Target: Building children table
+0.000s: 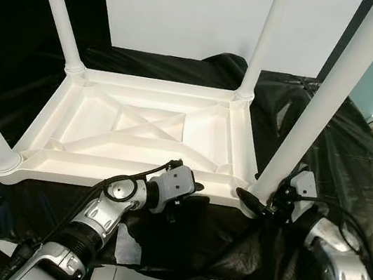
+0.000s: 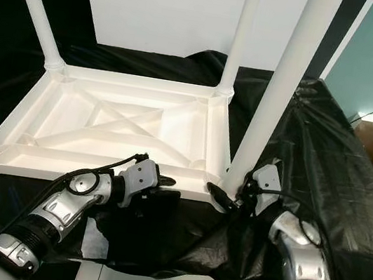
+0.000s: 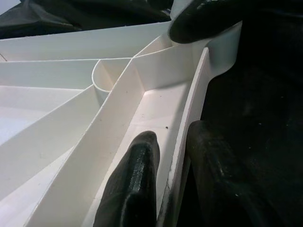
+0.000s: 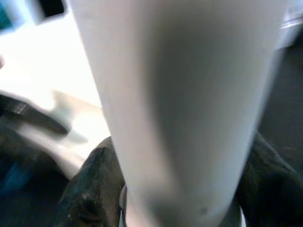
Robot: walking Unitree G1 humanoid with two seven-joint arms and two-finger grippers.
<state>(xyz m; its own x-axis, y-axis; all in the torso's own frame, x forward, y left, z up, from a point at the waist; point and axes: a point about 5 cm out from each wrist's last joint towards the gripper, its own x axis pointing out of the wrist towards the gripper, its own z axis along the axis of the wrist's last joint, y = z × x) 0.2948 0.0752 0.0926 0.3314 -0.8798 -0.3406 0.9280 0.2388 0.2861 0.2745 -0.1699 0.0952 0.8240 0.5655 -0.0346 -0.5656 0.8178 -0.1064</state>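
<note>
White table (image 1: 138,129) upturned, grippers holding

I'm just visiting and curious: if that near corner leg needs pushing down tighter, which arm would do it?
Probably the right. Its pincer already clasps the base of the near right leg, while the left pincer pinches the tabletop's near rim.

Smooth white plastic with a soft sheen on the upturned table top (image 1: 138,129) and its ribs, the same on the round leg (image 1: 323,105) at its near right corner. Crinkled, glossy black plastic sheeting (image 1: 352,166) underneath. Brushed silver metal on the arms, matt black, slightly grainy fingers (image 3: 135,184) on the left gripper (image 3: 173,184).
</note>
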